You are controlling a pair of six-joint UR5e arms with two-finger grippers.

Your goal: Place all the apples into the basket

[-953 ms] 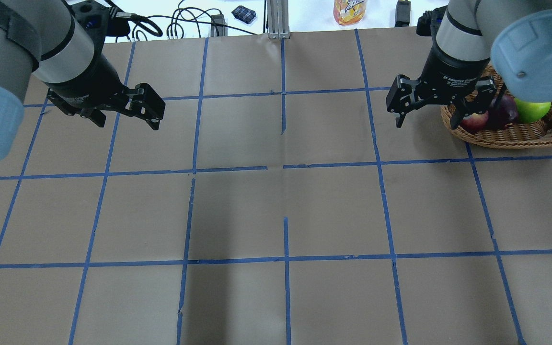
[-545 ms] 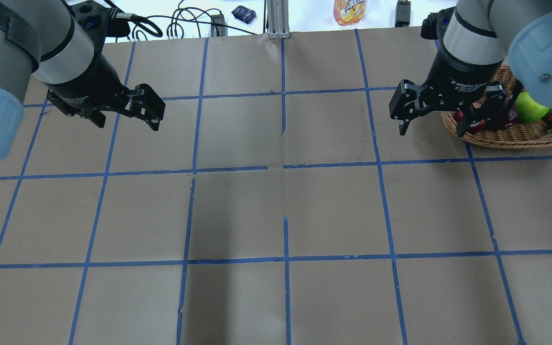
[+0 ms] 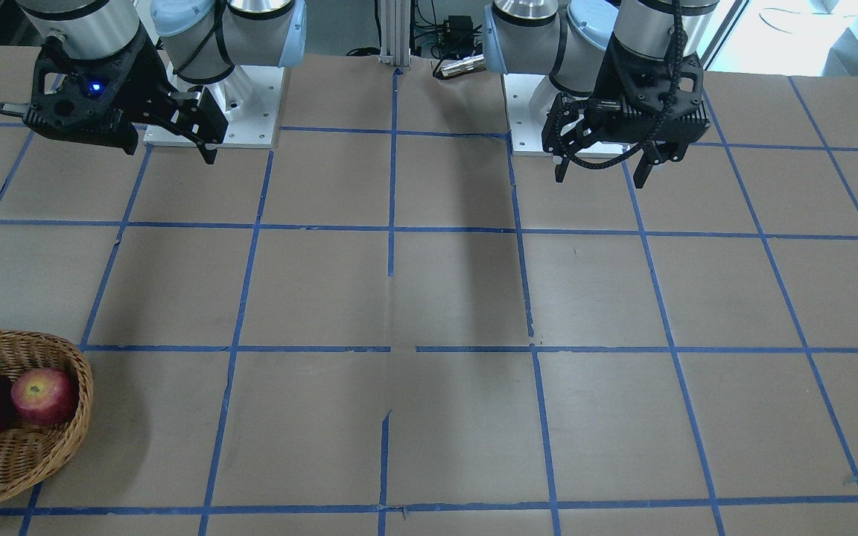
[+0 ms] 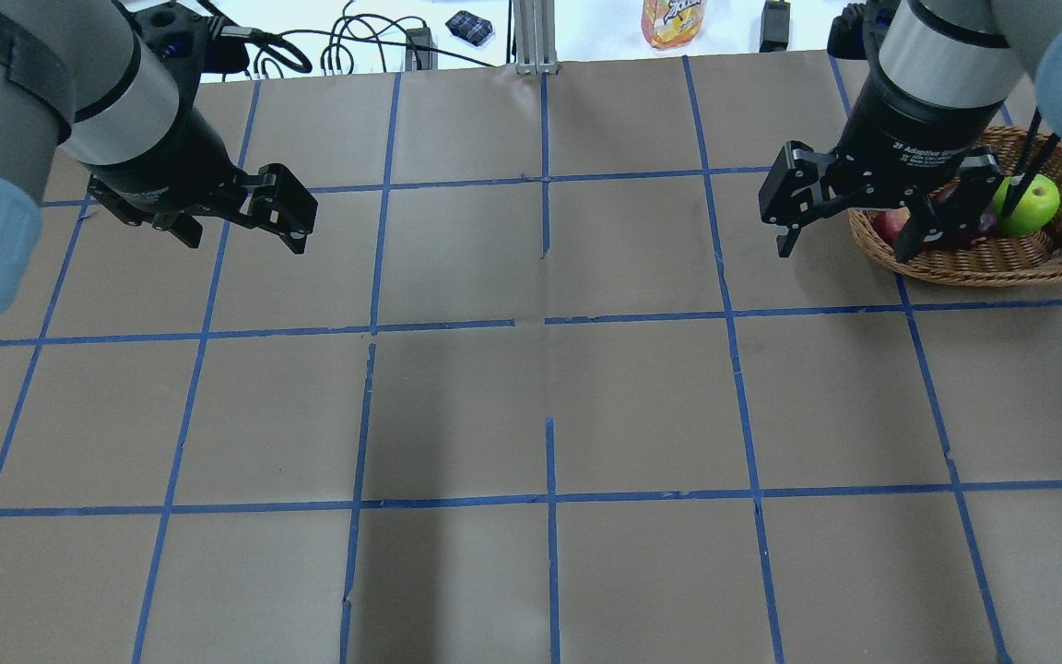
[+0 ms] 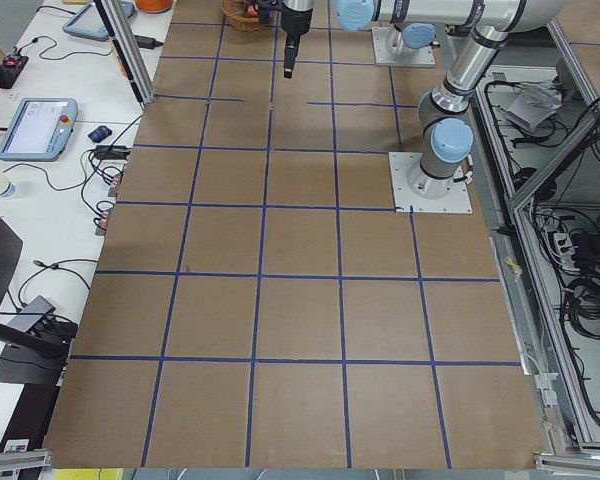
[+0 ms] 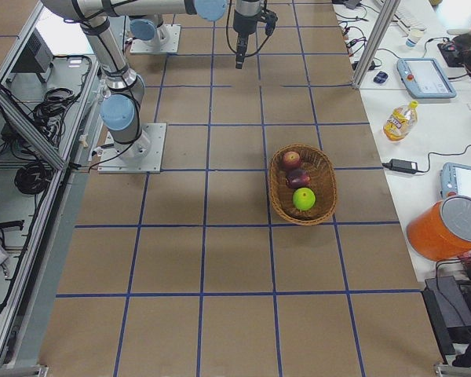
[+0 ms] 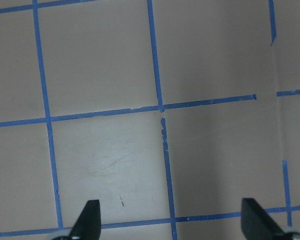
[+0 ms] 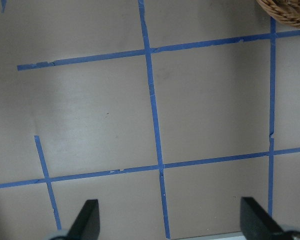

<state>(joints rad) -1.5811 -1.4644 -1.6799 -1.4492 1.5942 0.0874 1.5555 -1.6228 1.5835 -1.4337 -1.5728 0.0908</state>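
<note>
One basket (image 4: 983,272) was counted. Inside it, one green apple (image 6: 303,199), one red apple (image 6: 290,160) and one dark maroon apple (image 6: 299,178) were found, three in all. Two grippers were counted, a left gripper (image 4: 245,242) and a right gripper (image 4: 844,254). One yellow drink bottle (image 6: 398,119) was noted on the white bench (image 6: 432,133) beside the basket.

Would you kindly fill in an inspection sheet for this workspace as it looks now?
Surface: brown paper-covered table with blue tape grid.
Job's things: light brown oval wicker basket holds all three: lime-green apple, red apple, dark maroon apple.
Clutter: nothing seen on the table.
Hands: left hand open, empty; right hand open, empty, raised beside the basket.
Cables: black cables on the white bench beyond the table.
Surroundings: orange drink bottle, blue-edged tablet.
</note>
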